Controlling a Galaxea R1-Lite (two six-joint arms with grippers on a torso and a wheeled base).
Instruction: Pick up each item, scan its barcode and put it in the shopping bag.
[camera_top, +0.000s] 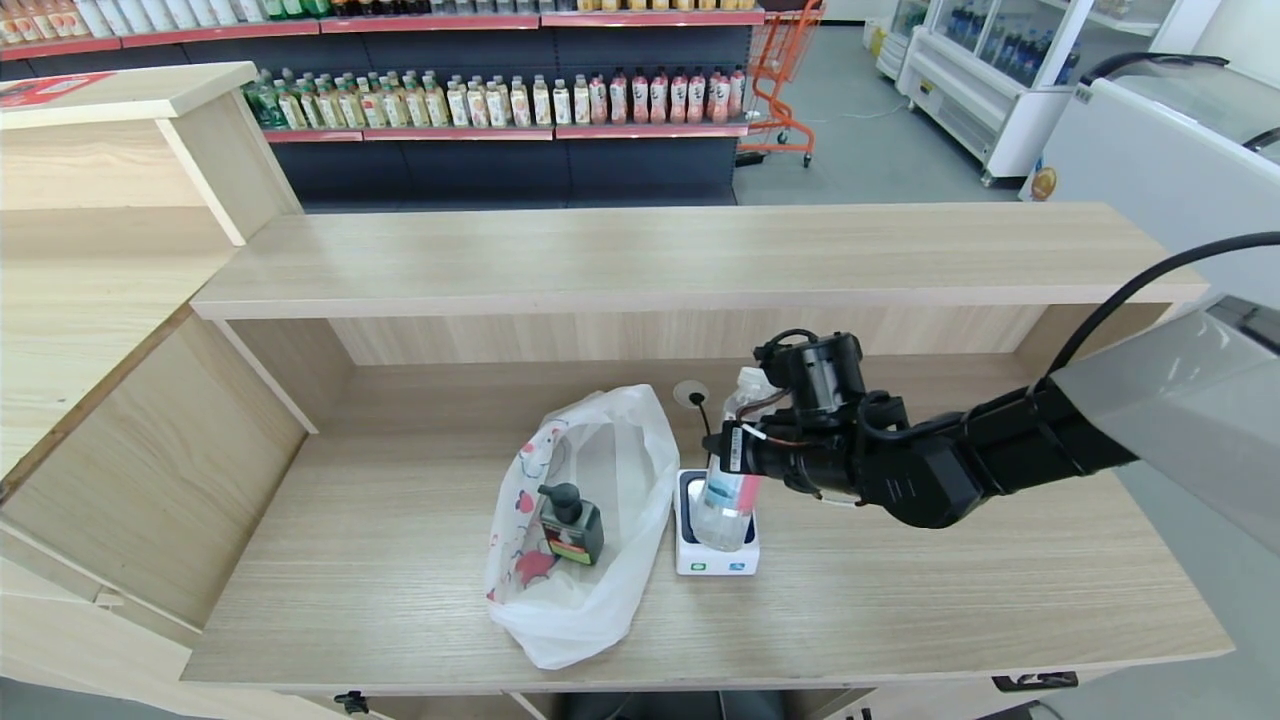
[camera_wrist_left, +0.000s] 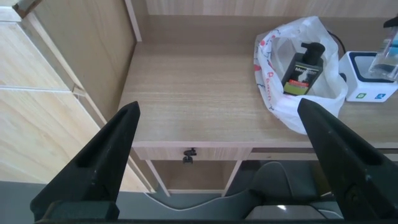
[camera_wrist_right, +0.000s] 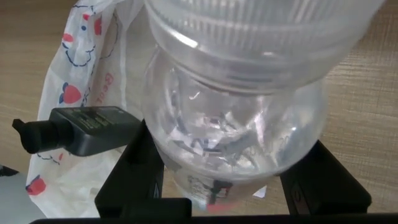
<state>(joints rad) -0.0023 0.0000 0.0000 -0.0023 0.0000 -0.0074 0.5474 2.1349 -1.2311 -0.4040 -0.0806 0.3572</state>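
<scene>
- On the bench (camera_top: 400, 560), head view: a white bag (camera_top: 600, 470) lies open at the middle, with a dark pump bottle (camera_top: 571, 524) standing inside it.
- Just beside the bag, on the robot's right, sits a white scanner (camera_top: 712, 560).
- The right jaws come in from the right, clenched around the middle of a clear bottle (camera_top: 724, 500). It is nearly upright, leaning a little, with its base over the scanner's top. I cannot tell if the two touch.
- A round cable port (camera_top: 689, 392) is set in the bench behind the scanner, and shelves (camera_top: 500, 131) of drinks stand in the aisle beyond.
- Left wrist view: the left jaws are released and spread wide, out past the front edge of the bench (camera_wrist_left: 186, 93), well apart from everything. Farther off are the bag (camera_wrist_left: 273, 93), pump bottle (camera_wrist_left: 303, 64), scanner (camera_wrist_left: 360, 84) and clear bottle (camera_wrist_left: 387, 57).
- Right wrist view: the clear bottle (camera_wrist_right: 242, 118) is close up, with a dark finger pressed to each side of its lower body. The bag (camera_wrist_right: 87, 68) and pump bottle (camera_wrist_right: 84, 129) lie beside it.
</scene>
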